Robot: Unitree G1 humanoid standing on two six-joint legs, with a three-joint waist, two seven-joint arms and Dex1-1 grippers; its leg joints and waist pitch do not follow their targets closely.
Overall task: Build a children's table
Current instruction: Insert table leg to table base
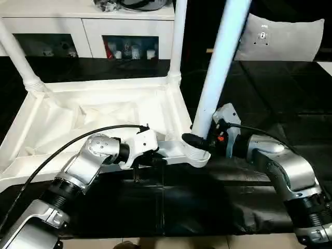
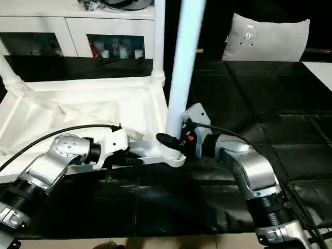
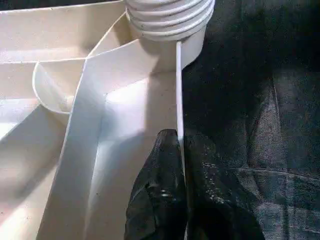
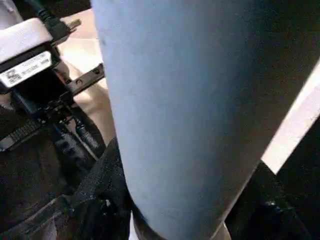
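The small white plastic children's table (image 1: pixel 104 116) lies upside down on a black surface, its rectangular top facing down and its ribbed underside turned up, raised ribs crossing the hollow diagonally. Round sockets sit at its corners. Three long round white legs stand up from sockets: one at the far left corner (image 1: pixel 18 54), leaning outward, one at the far right corner (image 1: pixel 177 39), roughly upright, and one at the near right corner (image 1: pixel 220 67), tilted slightly to the right, its ridged foot seated in the socket (image 3: pixel 170 22).
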